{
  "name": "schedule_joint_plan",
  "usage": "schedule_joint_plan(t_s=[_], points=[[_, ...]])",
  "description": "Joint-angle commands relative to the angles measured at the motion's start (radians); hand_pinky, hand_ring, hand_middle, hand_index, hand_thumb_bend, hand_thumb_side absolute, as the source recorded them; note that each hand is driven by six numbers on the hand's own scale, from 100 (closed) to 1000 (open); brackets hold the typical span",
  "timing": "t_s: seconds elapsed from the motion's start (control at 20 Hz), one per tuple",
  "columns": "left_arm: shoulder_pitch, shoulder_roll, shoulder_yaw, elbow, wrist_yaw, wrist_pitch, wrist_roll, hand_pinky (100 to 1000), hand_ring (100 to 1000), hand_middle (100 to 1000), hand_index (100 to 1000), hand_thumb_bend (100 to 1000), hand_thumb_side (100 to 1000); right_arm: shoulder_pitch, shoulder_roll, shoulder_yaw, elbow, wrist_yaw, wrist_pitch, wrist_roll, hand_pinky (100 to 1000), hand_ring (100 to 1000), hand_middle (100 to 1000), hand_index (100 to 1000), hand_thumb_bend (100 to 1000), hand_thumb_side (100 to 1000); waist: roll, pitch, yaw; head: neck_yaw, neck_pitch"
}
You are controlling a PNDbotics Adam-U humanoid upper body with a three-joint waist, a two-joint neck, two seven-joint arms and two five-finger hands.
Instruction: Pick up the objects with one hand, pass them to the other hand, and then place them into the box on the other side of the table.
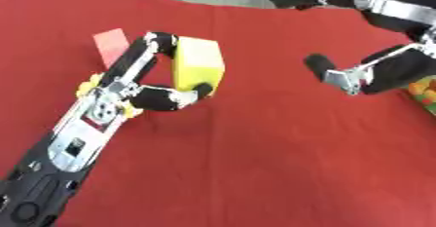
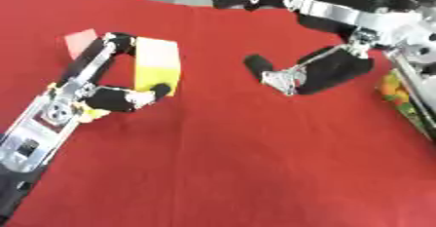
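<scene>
A yellow block with a paler top face is held above the left of the red table. My left hand is curled round it, fingers over its far top edge and thumb against its near face. My right hand hovers open to the right of the block, thumb pointing toward it, with a gap of bare cloth between them. A box with colourful objects shows at the right edge.
A pink block lies just behind my left hand. A small yellow thing peeks out beside my left wrist. Grey floor lies beyond the table's far edge.
</scene>
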Motion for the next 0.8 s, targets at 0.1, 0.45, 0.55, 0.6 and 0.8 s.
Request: schedule_joint_plan(t_s=[0.1,0.45,0.55,0.6,0.8], points=[[-0.009,-0.008,-0.003,-0.008,-0.031,-0.019,0.018,682,531,461,545,100,364,-0.035,0.028,0.008,0.032,0.048,-0.013,0.0,926,1000,956,951,100,229,0.0,-0.031,-0.004,-0.004,0.009],[-0.015,-0.026,-0.014,-0.009,-0.047,-0.034,0.018,676,532,462,546,100,356,-0.067,0.092,0.029,0.106,0.128,-0.021,0.001,926,1000,959,953,100,262,-0.001,-0.033,-0.001,-0.009,0.012],[-0.017,-0.03,-0.016,-0.007,-0.049,-0.035,0.016,674,532,462,546,100,356,-0.073,0.106,0.034,0.128,0.15,-0.029,-0.003,926,1000,959,953,100,265,-0.002,-0.033,-0.001,-0.01,0.013],[-0.018,-0.031,-0.016,-0.006,-0.049,-0.036,0.016,674,532,462,546,100,356,-0.074,0.109,0.036,0.135,0.157,-0.033,-0.005,926,1000,959,953,100,265,-0.002,-0.033,0.0,-0.01,0.013],[-0.018,-0.032,-0.016,-0.005,-0.051,-0.037,0.016,674,532,462,546,100,356,-0.075,0.114,0.038,0.148,0.167,-0.044,-0.011,926,1000,959,953,100,265,-0.002,-0.033,0.0,-0.01,0.013]])
